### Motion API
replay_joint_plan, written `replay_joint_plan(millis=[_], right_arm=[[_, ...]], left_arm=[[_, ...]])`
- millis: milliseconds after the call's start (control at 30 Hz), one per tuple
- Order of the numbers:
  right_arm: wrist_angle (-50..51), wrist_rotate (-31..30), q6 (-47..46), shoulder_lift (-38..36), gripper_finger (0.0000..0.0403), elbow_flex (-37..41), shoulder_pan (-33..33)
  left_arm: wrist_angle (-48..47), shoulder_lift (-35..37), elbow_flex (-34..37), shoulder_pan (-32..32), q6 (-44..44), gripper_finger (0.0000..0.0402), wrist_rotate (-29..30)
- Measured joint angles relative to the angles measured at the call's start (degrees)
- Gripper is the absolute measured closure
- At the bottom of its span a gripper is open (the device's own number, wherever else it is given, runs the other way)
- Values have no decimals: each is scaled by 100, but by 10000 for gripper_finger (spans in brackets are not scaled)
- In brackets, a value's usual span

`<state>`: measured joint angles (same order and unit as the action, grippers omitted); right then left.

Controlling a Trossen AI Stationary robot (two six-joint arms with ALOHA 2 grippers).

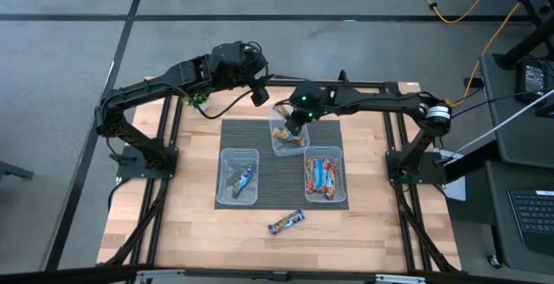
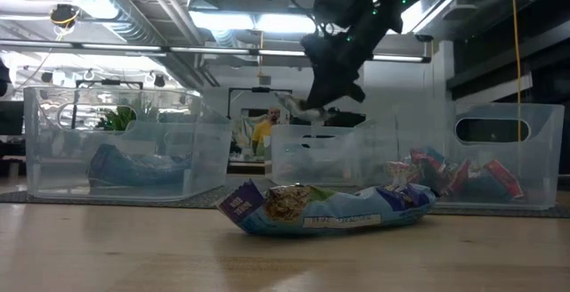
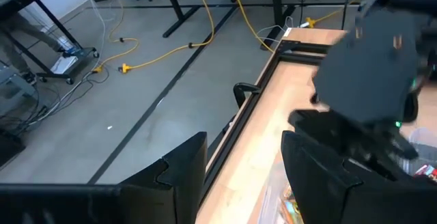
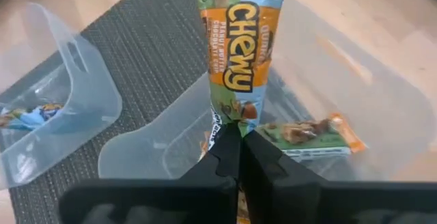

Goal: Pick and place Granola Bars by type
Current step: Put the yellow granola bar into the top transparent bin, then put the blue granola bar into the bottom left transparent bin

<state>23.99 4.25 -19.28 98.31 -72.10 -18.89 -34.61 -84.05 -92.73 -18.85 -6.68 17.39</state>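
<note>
Three clear tubs sit on a dark mat [image 1: 260, 158], one per bar type, so the sorting shows at a glance. Above the middle tub [image 1: 288, 144] the right gripper [image 1: 295, 128] has its jaws closed on an orange-and-green bar [image 4: 240, 53], hanging over a matching bar [image 4: 311, 134] inside. One blue bar [image 1: 286, 222] lies unsorted on the tabletop [image 1: 190, 223]. Raised near the back edge, the left gripper [image 3: 239, 176] waits with jaws apart.

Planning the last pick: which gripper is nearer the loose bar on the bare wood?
Right. The right gripper hangs over the middle tub, closer to the loose bar; the left gripper sits farther back.
</note>
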Motion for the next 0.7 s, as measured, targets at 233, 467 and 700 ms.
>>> replay_joint_plan(millis=[233, 467, 700], right_arm=[[76, 12, -147, 90, 392, -47, 83], [285, 102, -89, 91, 323, -47, 78], [880, 296, 358, -36, 192, -395, 109]], left_arm=[[0, 0, 0, 7, 4, 219, -30], [-9, 0, 0, 7, 7, 219, -44], [-159, 53, 0, 7, 3, 219, -53]])
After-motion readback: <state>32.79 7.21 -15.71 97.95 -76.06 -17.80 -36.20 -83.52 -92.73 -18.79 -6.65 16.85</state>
